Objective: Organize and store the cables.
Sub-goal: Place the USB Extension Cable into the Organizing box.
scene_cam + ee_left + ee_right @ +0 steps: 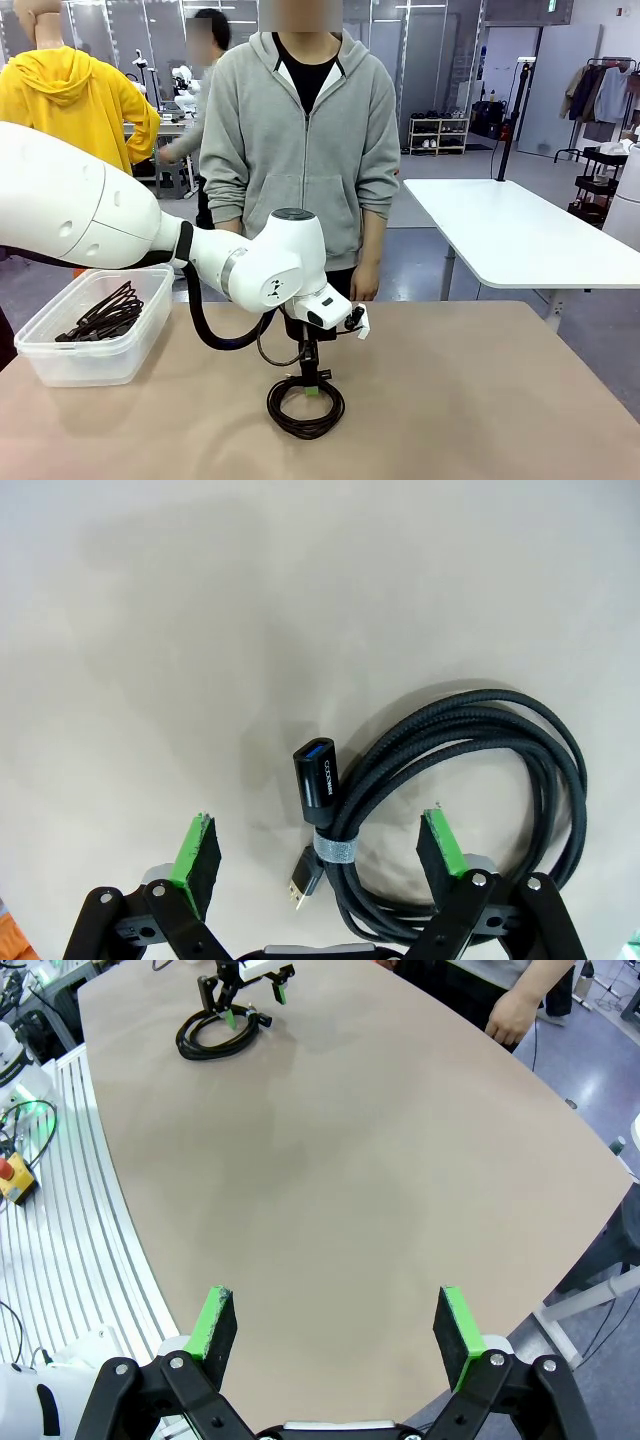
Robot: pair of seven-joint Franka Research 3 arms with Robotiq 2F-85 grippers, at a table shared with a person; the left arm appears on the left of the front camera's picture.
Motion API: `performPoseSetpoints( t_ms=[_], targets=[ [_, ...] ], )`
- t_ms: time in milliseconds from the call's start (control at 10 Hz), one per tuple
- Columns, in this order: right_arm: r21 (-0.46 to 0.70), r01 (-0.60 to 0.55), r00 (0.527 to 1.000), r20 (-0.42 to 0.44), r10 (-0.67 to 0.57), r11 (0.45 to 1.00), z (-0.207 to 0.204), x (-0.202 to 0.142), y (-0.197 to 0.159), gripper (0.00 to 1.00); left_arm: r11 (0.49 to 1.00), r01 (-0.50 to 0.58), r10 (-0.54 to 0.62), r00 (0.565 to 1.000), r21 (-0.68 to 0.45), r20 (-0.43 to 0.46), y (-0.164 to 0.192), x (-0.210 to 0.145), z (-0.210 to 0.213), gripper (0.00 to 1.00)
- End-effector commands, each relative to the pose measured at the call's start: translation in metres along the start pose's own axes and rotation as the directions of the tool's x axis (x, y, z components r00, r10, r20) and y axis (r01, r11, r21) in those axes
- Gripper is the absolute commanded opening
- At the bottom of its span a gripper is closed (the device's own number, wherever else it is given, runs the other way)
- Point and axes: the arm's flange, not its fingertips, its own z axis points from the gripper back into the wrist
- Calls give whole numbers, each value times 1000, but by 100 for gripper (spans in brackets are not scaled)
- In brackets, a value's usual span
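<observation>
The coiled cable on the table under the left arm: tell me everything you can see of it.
The coiled cable is a black braided cord wound in several loose round loops and bound at one spot by a grey strap. Two plug ends lie by the strap: a black socket end with a blue inside and a smaller metal-tipped plug. It lies flat on the tan table. The left pincer stands open, straddling the strapped section, one pad inside the coil; contact cannot be told.
</observation>
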Motion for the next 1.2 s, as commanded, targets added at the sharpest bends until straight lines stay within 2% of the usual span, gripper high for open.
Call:
performPoseSetpoints(
  t_ms=[0,200,400,500,800,900,1100],
  targets=[
    [4,-4,1000,8,4,1000,2,0,1,100,999,13,-13,1000,-48,12,8,0,0,91],
    [4,-4,1000,8,4,1000,2,0,1,100,999,4,-4,1000,-49,-12,10,0,-4,60],
    [4,-4,1000,8,4,1000,2,0,1,100,999,4,-5,1000,-48,-16,9,1,-2,12],
    [4,-4,1000,8,4,1000,2,0,1,100,999,7,-8,1000,-45,-18,8,1,1,0],
    [4,-4,1000,8,4,1000,2,0,1,100,999,17,-19,999,-44,-40,4,5,11,0],
    [4,-4,1000,8,4,1000,2,0,1,100,1000,12,-13,999,-23,-44,2,4,26,0],
    [4,-4,1000,8,4,1000,2,0,1,100,998,2,-6,997,-59,-79,-2,-1,73,0]
  ],
)
